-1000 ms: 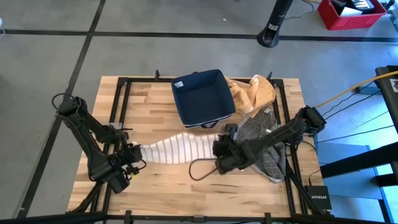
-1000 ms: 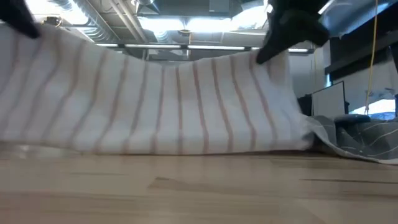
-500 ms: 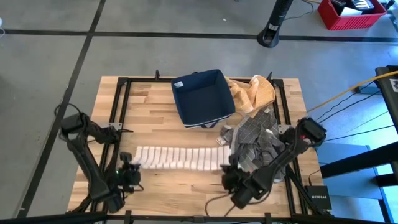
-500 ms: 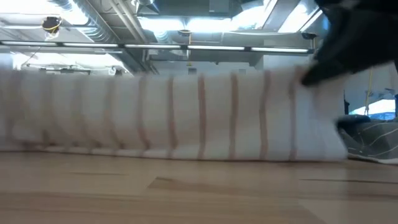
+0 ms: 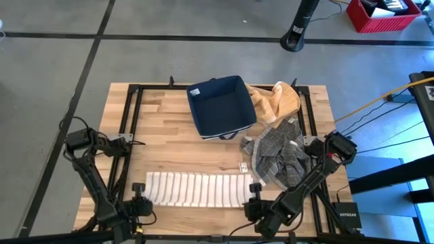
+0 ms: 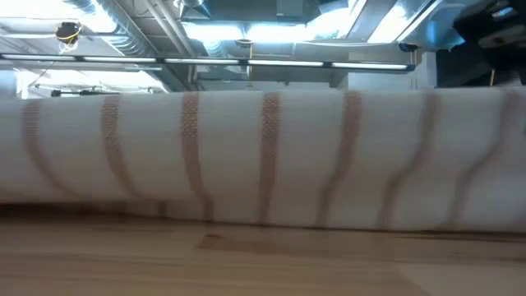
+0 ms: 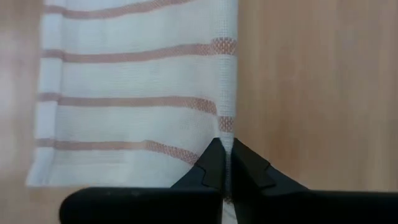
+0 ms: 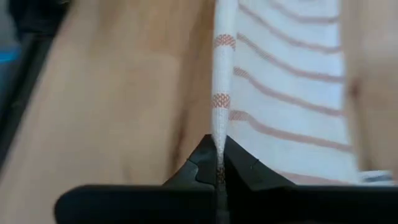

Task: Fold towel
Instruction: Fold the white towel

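A white towel with thin reddish stripes (image 5: 196, 190) lies stretched left to right near the table's near edge, and it fills the low view (image 6: 263, 156). My left gripper (image 5: 139, 202) is shut at its near left corner. My right gripper (image 5: 256, 200) is shut at its near right corner. In the low view the towel's near edge stands raised, while its far part rests on the wood. Each wrist view shows its own shut fingers, the left gripper (image 7: 225, 163) and the right gripper (image 8: 217, 165), with striped cloth running away from them. My left gripper pinches the towel's edge at the near left corner (image 7: 226, 134) between its two fingers; one layer or several, I cannot tell. The cloth runs straight away from the fingertips, drawn flat, with the rest lying on the table. My right gripper pinches the towel's edge at the near right corner (image 8: 221, 127) between its two fingers. A narrow rolled edge rises from the fingertips. The near edge is held up and taut toward the other gripper, and the far part lies on the table.
A navy fabric bin (image 5: 220, 105) stands at the far middle, with a tan cloth (image 5: 277, 100) beside it. A grey checked cloth (image 5: 277, 157) lies heaped just right of the towel. Bare wood (image 5: 169, 146) lies between bin and towel. The table's near edge is close behind both grippers.
Both grippers have moved toward the table's near edge and downward, drawing the towel with them. The towel, held up stretched between the grippers over mid-table a second ago, now lies spread out flat and wider, closer to the near edge. Both grippers have stayed shut on it.
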You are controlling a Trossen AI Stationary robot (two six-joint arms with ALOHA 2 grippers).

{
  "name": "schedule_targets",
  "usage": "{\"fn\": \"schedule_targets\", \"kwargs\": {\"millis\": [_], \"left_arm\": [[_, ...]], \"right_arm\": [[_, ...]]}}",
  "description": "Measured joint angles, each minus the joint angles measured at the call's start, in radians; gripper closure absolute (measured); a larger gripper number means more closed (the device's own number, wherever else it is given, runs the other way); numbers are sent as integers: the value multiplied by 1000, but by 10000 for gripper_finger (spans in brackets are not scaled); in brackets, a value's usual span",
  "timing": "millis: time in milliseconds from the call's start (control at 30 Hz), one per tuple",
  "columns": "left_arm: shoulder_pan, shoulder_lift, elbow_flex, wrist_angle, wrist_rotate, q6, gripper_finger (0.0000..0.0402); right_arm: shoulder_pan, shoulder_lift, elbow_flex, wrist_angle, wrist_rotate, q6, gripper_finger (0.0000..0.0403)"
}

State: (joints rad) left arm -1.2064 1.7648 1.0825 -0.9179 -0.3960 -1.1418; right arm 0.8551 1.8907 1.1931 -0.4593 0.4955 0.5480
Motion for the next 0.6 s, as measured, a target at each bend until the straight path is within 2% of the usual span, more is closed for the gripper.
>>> {"fn": "schedule_targets", "kwargs": {"millis": [133, 300, 400, 467, 600], "left_arm": [[0, 0, 0, 29, 19, 15, 388], [16, 0, 0, 25, 94, 17, 354], [35, -1, 0, 19, 196, 22, 317], [49, -11, -1, 21, 304, 42, 290], [87, -44, 14, 14, 479, 15, 251]], "right_arm": [[-13, 0, 0, 5, -107, 17, 394], [-24, 0, 0, -17, -142, 67, 375], [-31, 1, -1, -21, -198, 93, 337], [-34, -2, 0, -19, -224, 129, 309], [-55, -5, 52, -88, -393, 142, 258]]}}
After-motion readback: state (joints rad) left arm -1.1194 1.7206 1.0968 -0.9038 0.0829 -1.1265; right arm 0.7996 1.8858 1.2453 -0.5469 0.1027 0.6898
